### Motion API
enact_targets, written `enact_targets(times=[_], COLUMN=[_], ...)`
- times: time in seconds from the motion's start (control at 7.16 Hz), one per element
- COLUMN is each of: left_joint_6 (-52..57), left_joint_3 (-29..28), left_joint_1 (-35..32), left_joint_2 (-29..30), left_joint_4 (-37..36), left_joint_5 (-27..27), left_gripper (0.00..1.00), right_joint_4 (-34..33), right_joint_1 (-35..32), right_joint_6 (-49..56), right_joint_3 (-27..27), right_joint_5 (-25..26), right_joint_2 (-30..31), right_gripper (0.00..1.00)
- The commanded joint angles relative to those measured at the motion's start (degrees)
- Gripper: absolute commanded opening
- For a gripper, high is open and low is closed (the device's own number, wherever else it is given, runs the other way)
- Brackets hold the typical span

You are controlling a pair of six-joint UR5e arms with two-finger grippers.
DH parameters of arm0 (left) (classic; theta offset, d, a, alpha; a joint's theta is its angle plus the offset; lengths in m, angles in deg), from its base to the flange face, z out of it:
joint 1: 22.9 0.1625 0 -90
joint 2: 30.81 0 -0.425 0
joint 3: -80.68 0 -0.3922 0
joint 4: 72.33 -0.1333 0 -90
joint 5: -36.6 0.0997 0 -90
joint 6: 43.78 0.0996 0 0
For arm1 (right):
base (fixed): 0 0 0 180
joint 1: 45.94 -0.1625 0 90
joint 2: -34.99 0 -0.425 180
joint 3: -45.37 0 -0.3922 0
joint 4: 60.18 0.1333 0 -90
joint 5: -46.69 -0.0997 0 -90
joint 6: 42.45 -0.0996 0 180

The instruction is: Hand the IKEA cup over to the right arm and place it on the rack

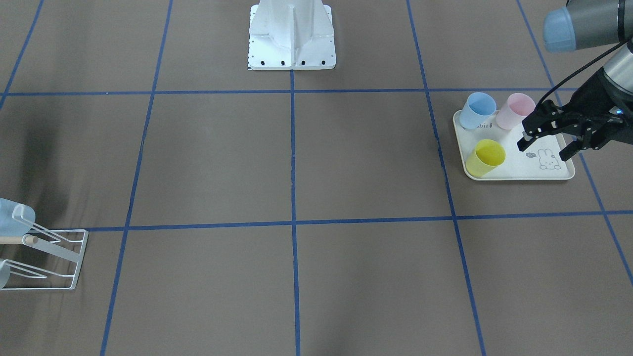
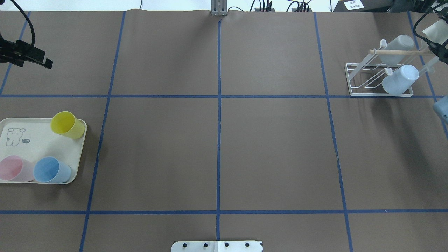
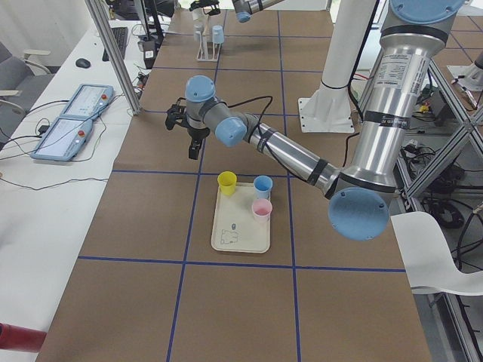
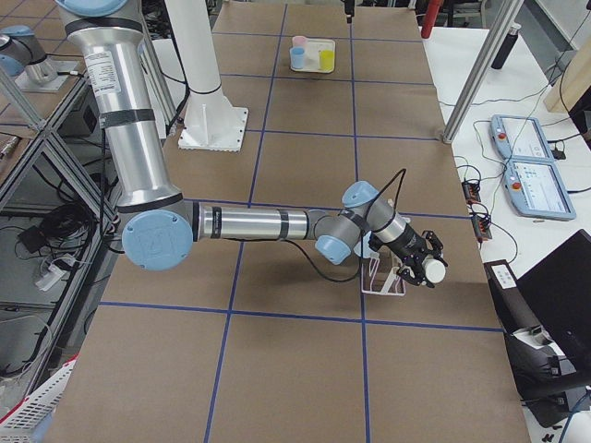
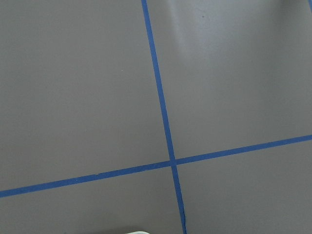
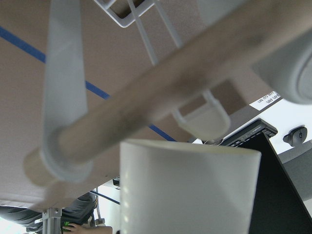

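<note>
Right arm (image 4: 259, 223) is stretched low, white cup (image 6: 187, 190) clamped in right gripper (image 4: 420, 266) by rack (image 2: 353, 82) dowel (image 6: 161, 105); left gripper (image 1: 544, 151) is held wide, raised near tray (image 1: 524, 172).

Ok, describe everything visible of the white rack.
The rack is a small white wire frame with a rectangular base, slanted prongs and a light wooden dowel across its top. It stands on the brown table, at the overhead view's far right. A pale cup and a second pale cup sit tilted over its prongs.
</note>
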Motion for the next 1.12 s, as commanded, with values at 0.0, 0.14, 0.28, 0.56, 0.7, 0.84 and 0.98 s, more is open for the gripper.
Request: enact_targets(times=[0.0, 0.14, 0.28, 0.56, 0.7, 0.84, 0.98], left_joint_6=[0.0, 0.0, 0.0, 0.0, 0.0, 0.0, 0.0], left_joint_3=[-0.03, -0.03, -0.21, -0.38, -0.56, -0.56, -0.65], left_joint_1=[0.0, 0.0, 0.09, 0.09, 0.09, 0.09, 0.09], left_joint_2=[-0.03, -0.03, 0.06, 0.15, 0.24, 0.24, 0.24], left_joint_4=[0.0, 0.0, 0.0, 0.0, 0.0, 0.0, 0.0], left_joint_5=[-0.04, -0.04, -0.04, -0.04, -0.04, -0.04, -0.04], left_gripper=[1.0, 1.0, 1.0, 1.0, 1.0, 1.0, 1.0], right_joint_4=[0.0, 0.0, 0.09, 0.09, 0.09, 0.09, 0.0], right_joint_1=[1.35, 1.52, 1.61, 1.61, 1.79, 2.48, 3.53], right_joint_6=[0.04, 0.05, 0.57, 1.19, 1.36, 1.36, 1.45], right_joint_3=[0.09, 0.18, 0.27, 0.88, 1.15, 1.24, 1.24], right_joint_5=[2.08, 2.43, 2.96, 3.49, 3.75, 4.89, 6.55], right_joint_2=[0.0, 0.09, 0.17, 0.44, 0.7, 0.7, 0.7], right_gripper=[0.55, 0.55, 0.56, 0.56, 0.56, 0.56, 0.56])
